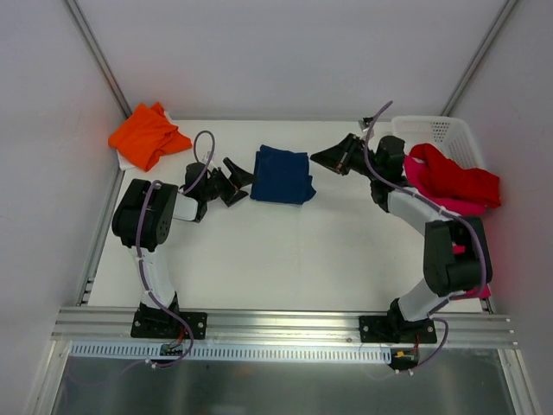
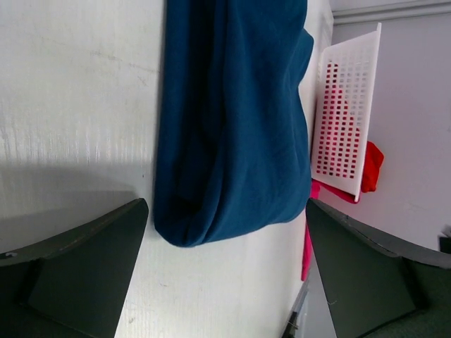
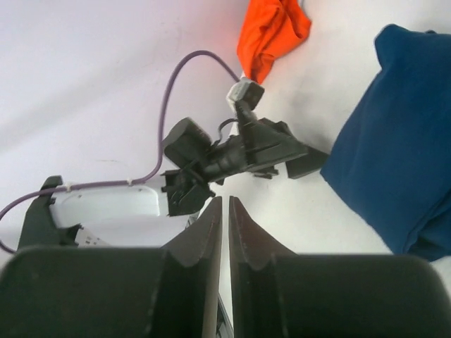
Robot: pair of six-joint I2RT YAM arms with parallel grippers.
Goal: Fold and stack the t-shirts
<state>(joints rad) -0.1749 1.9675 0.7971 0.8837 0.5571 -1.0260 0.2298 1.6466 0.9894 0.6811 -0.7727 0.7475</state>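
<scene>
Centrally, a folded navy tee [image 1: 282, 175] lies on the table [image 1: 259, 251]

navy tee [image 1: 282, 175]; orange tee [image 1: 145, 137]; red tee [image 1: 460, 178]

1. Your white worktop [image 1: 285, 251] meets an aluminium rail [image 1: 285, 322] along its near edge.
2. You have a white plastic mesh basket [image 1: 445, 130] at the far right corner, beside the wall.

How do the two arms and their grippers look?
The left arm and right arm have black joints joined by white links, with a thin purple cable along each. The left gripper and right gripper are black, with two wedge-shaped fingers each.
</scene>
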